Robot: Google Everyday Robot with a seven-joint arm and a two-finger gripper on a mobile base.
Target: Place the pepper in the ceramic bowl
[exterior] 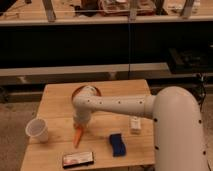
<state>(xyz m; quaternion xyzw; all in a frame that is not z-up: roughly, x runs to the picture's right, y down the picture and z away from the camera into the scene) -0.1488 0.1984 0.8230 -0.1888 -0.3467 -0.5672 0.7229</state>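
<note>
The pepper (77, 136) is a slim orange tapered piece hanging point-down from my gripper (79, 126), just above the wooden table (55, 100). The gripper is shut on its upper end. The ceramic bowl (80, 92) is orange-brown and sits on the table behind the gripper; my white arm (120, 106) hides most of it. The gripper is in front of the bowl, closer to the table's front edge.
A translucent white plastic cup (37, 129) stands at the left. A blue object (117, 144) and a small white packet (135, 124) lie at the right. A flat rectangular object (77, 159) with a whitish top and dark edges lies at the front edge. Shelving stands behind the table.
</note>
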